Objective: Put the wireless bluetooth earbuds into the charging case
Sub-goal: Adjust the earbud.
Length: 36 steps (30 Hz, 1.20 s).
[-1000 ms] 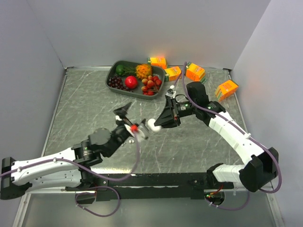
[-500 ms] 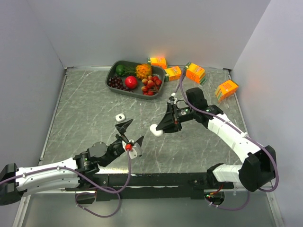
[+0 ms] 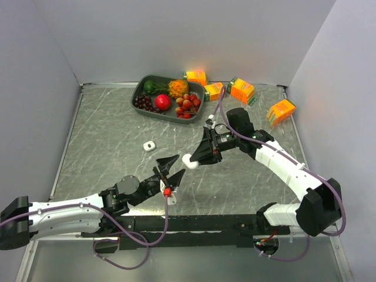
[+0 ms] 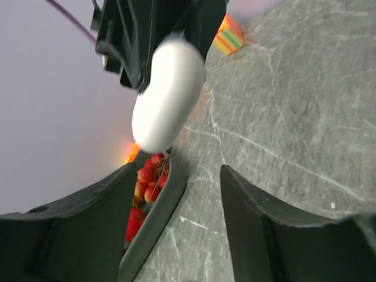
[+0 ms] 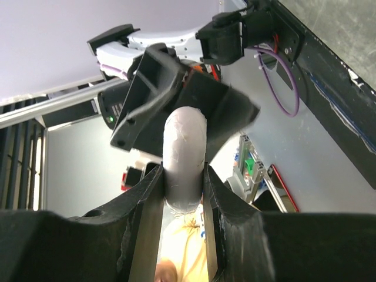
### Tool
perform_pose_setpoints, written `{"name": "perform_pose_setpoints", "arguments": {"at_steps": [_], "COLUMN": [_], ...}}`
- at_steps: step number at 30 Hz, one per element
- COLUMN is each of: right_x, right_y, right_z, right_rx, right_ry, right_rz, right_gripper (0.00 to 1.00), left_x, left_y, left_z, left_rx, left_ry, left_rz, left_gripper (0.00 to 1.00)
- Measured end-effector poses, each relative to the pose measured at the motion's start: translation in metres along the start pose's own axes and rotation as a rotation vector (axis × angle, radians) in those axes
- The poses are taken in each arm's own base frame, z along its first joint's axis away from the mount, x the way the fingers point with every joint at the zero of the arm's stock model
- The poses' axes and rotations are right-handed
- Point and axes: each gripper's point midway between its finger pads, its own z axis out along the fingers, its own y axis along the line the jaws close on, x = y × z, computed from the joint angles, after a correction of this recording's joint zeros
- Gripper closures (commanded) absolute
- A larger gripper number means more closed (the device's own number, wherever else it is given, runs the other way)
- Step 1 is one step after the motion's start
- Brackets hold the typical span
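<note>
My right gripper [image 3: 195, 158] is shut on a white oval charging case [image 3: 188, 160] and holds it above the middle of the table. The right wrist view shows that case [image 5: 185, 155] pinched between both fingers. My left gripper [image 3: 178, 166] hangs just left of the case with its jaws apart and nothing between them. From the left wrist the case [image 4: 167, 94] fills the upper middle, ahead of my open fingers [image 4: 258, 223]. A small white rounded piece [image 3: 148, 145] with a dark spot lies on the table to the left. I cannot tell whether it is an earbud.
A dark tray [image 3: 141, 88] of fruit sits at the back centre. Several orange juice boxes [image 3: 242, 89] stand to its right, one [image 3: 281, 111] near the right wall. Grey walls enclose the marbled table on three sides.
My left arm has pulled back toward the near edge, uncovering the small white piece on the table, and its jaws have narrowed. The right gripper with the case has shifted only slightly.
</note>
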Motion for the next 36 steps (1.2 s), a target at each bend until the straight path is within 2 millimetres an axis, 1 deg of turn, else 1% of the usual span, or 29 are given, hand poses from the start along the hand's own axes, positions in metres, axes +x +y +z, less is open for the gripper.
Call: {"name": "perform_pose_setpoints", "arguments": {"at_steps": [4,6,9,10,12,20,26,27,30,31,33,34,36], "right_x": [-0.006,-0.008,-0.008,-0.007,-0.006,-0.004,-0.004,-0.004,-0.005,-0.005,-0.004,-0.004,-0.005], "right_y": [0.0,-0.001,-0.001,-0.001,0.001,0.003,0.001,0.001,0.0,0.0,0.0,0.0,0.0], "right_z": [0.004,0.006,0.01,0.012,0.013,0.016,0.016,0.016,0.017,0.018,0.019,0.019,0.019], "right_rx": [-0.004,-0.005,-0.002,-0.003,-0.006,-0.011,-0.002,0.0,0.005,0.007,0.01,0.01,0.011], "right_ry": [-0.002,-0.001,0.01,0.013,0.018,0.026,0.023,0.02,0.015,0.014,0.013,0.012,0.007], "right_rz": [0.012,0.015,0.024,0.023,0.018,0.017,0.025,0.026,0.026,0.026,0.029,0.028,0.027], "right_gripper": [1.0,1.0,1.0,1.0,1.0,1.0,1.0,1.0,1.0,1.0,1.0,1.0,1.0], "left_x": [-0.014,-0.021,-0.032,-0.034,-0.038,-0.037,-0.03,-0.029,-0.026,-0.026,-0.025,-0.025,-0.024], "left_y": [0.004,0.009,0.013,0.013,0.013,0.003,0.001,0.002,0.003,0.004,0.007,0.008,0.008], "left_z": [0.003,0.004,0.006,0.007,0.009,0.011,0.011,0.011,0.012,0.012,0.012,0.012,0.012], "left_rx": [-0.005,-0.017,-0.027,-0.025,-0.022,0.008,0.014,0.014,0.006,0.003,-0.009,-0.011,-0.013], "left_ry": [-0.049,-0.072,-0.107,-0.114,-0.122,-0.114,-0.077,-0.07,-0.054,-0.051,-0.04,-0.039,-0.032], "left_rz": [-0.01,-0.018,-0.027,-0.028,-0.03,-0.002,0.059,0.066,0.089,0.092,0.103,0.103,0.116], "left_gripper": [0.25,0.23,0.27,0.3,0.34,0.38,0.43,0.45,0.53,0.61,0.65,0.69,0.71]}}
